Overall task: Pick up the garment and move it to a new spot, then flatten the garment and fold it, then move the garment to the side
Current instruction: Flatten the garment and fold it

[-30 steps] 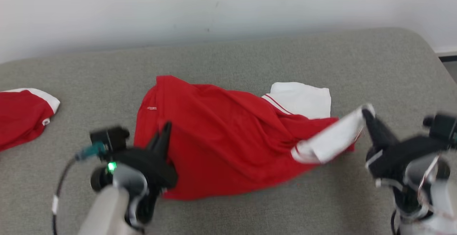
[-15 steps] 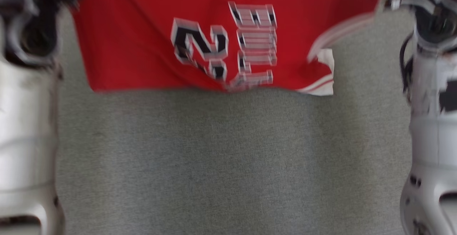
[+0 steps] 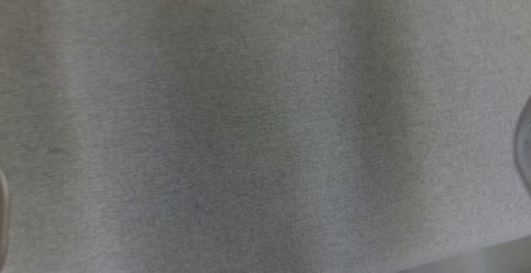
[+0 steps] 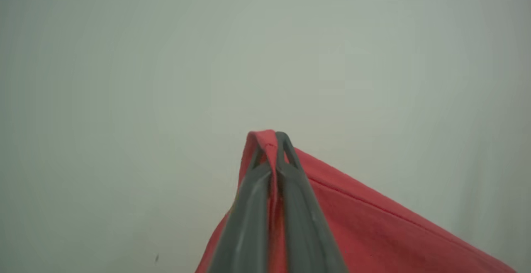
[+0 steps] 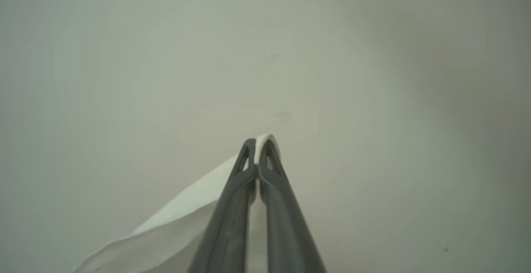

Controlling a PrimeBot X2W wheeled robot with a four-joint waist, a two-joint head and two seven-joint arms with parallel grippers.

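**Item:** garment (image 4: 373,231) — red cloth w/ white trim, held at two points and hanging from both tools, pale wall behind; judged lifted clear above the grey cloth surface (image 3: 249,132)

**Left tool** (image 4: 271,138): fingers together, clamped on a red hemmed edge, cloth falling away toward the surface

**Right tool** (image 5: 258,144): fingers together, clamped on a white edge, prob. the same garment's trim

**Status:** pick-up done; carry to new spot judged in hand, so approx. early in the task

**Outstanding:** lay down on the surface, flatten, fold, shift to side — none begun as far as shown

**Note:** the surface below looks broad enough for laying out; how taut the cloth runs betw. the two grips cannot be told
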